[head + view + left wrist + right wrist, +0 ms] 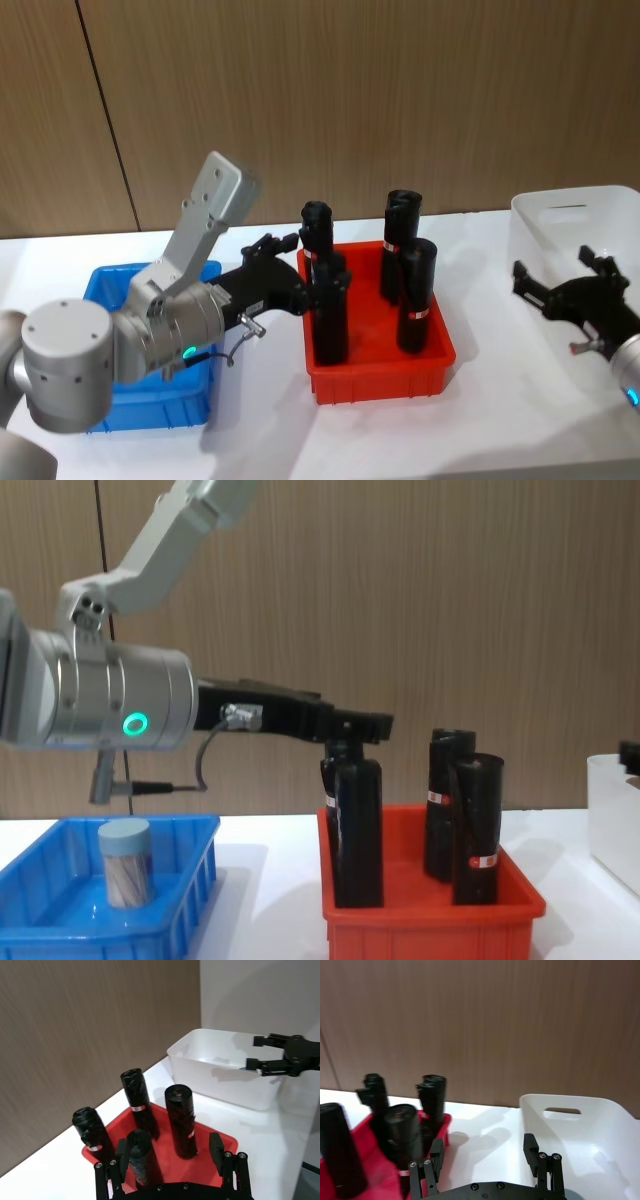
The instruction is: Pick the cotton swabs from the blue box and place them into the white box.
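Blue box (203, 875) sits at the tabletop's (250, 420) left front corner w/ 1 jar of cotton swabs (125, 865) standing upright inside, lid on, nothing touching it.

The left gripper (168, 1140) isn't over that box. It reaches right, level, above the left end of the red bin (380, 380) at mid-tabletop, near the tops of the black bottles (417, 295). Jaws spread, nothing btwn them.

The right gripper (483, 1140) hangs above the white box (220, 1085) at the tabletop's right edge, toward the box's near side. Jaws also spread and empty. There's a greyish bit low in that box under it, can't tell what it is.

Step, as I read it: btwn carries, both grippers unloaded, 1 jar left to fetch.

Next move prob. falls to the left gripper:
- Pull back left clear of the bottle tops, centre over the jar, and drop straight down w/ jaws wide.
- Clamp on the jar body below the lid.
- Lift high enough to clear the blue rim and the bottles before heading for the white box.

Main risk: clipping a bottle on the way.
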Robot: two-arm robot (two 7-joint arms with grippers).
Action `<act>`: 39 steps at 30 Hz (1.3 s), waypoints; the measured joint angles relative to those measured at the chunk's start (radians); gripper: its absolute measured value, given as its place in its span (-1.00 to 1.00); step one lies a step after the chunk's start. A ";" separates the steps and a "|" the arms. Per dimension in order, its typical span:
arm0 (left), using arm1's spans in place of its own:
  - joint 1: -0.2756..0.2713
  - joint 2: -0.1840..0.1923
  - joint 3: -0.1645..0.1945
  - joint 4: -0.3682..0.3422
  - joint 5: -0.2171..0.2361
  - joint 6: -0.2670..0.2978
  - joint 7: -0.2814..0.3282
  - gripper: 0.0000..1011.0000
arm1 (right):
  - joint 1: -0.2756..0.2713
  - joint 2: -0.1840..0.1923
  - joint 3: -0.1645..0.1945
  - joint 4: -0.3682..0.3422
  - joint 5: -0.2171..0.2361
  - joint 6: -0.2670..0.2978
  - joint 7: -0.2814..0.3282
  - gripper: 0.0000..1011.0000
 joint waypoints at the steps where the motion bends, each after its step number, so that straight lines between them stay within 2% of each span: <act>1: 0.005 0.001 0.001 -0.003 0.001 -0.006 0.009 0.99 | -0.007 0.000 -0.003 -0.010 0.000 -0.002 0.000 0.98; 13: 0.090 0.021 0.023 -0.054 0.027 -0.118 0.179 0.99 | -0.126 -0.002 -0.055 -0.171 -0.011 -0.034 0.007 0.98; 17: 0.109 0.025 0.028 -0.066 0.033 -0.144 0.219 0.99 | -0.147 -0.003 -0.065 -0.201 -0.014 -0.039 0.009 0.98; 29: 0.194 0.045 0.049 -0.116 0.059 -0.255 0.388 0.99 | -0.161 -0.003 -0.071 -0.218 -0.014 -0.042 0.010 0.98; 39: 0.240 0.055 0.061 -0.145 0.074 -0.317 0.483 0.99 | -0.161 -0.003 -0.071 -0.218 -0.014 -0.042 0.010 0.98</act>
